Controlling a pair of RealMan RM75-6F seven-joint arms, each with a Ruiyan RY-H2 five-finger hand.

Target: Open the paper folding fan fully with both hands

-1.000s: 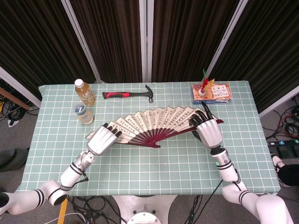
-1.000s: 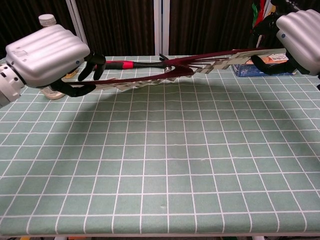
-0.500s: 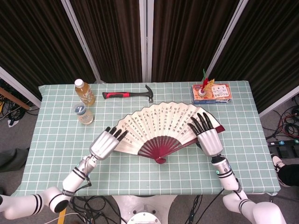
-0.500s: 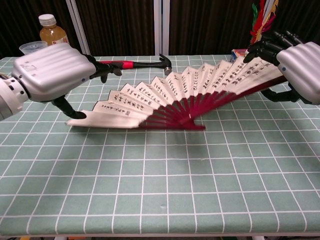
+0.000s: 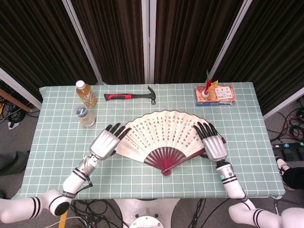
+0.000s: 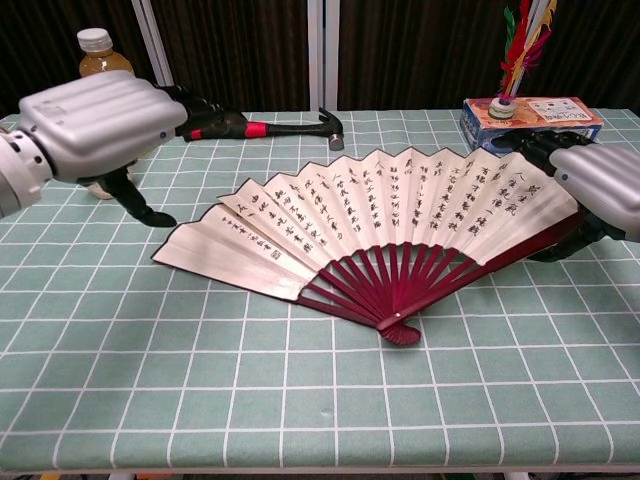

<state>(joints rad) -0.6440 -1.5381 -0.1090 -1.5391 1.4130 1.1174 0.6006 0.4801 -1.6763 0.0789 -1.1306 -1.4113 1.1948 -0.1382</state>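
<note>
Paper folding fan [image 5: 164,134] spread wide and resting on the green checked table [image 5: 57,156], near its middle, its right end still raised, red ribs meeting at the pivot on the near side. Left hand [image 5: 106,141] just at the fan's left edge, fingers stretched out and apart, grasping nothing; right hand [image 5: 212,143] over the fan's right end, fingers laid on the paper and thumb below the outer rib, though a real grasp cannot be told. Farther back: hammer [image 5: 130,96], bottle [image 5: 85,93], small cup [image 5: 85,117] and colourful box [image 5: 214,95].
</note>
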